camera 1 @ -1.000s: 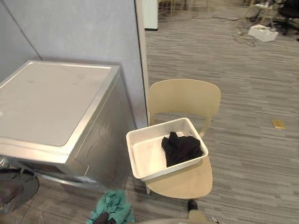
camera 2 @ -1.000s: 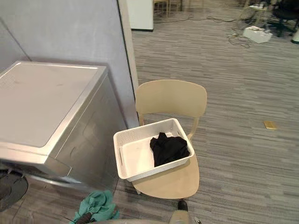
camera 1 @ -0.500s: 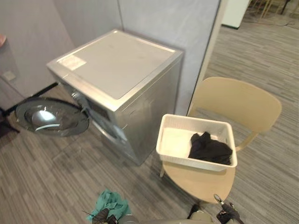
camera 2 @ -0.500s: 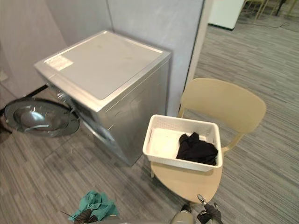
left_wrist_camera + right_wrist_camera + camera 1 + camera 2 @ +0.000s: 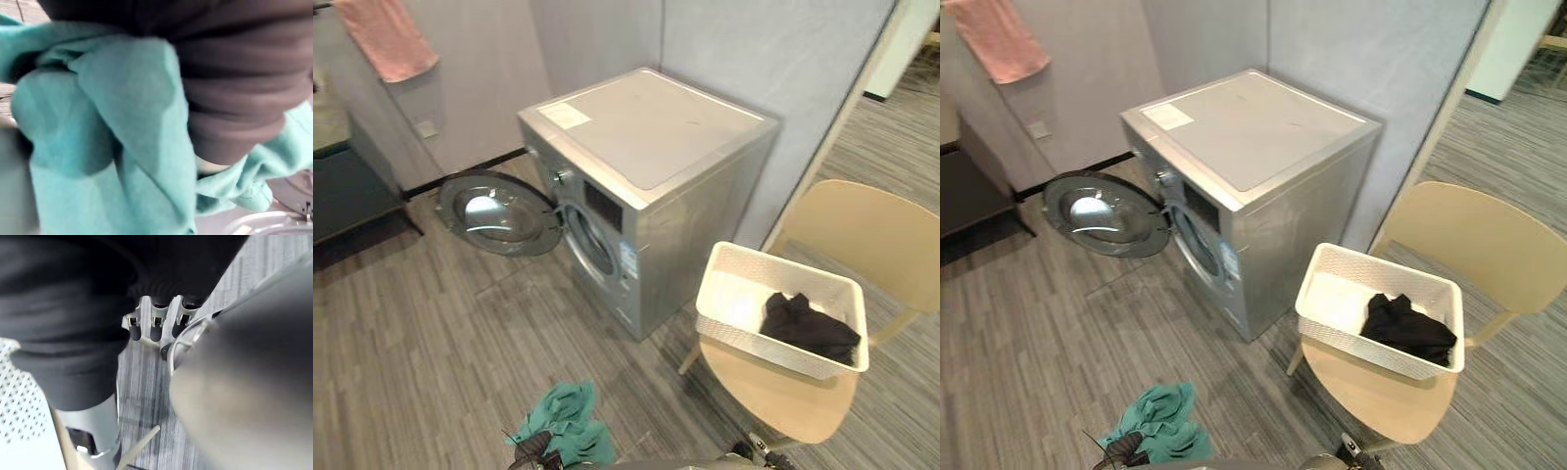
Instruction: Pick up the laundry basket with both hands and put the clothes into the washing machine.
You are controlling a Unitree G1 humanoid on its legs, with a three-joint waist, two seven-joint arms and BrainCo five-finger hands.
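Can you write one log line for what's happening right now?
washer door: open | basket: on chair, black clothes inside | left hand: teal cloth over it | right hand: open, empty

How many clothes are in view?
3: a black garment in the basket, a teal cloth over the left hand, a pink cloth hanging by the wall. More may hide under the black one.

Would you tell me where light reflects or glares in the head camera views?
Left eye view: a bright reflection on the glass of the open washer door. Right eye view: the same patch; the washing machine top looks evenly lit, without glare.
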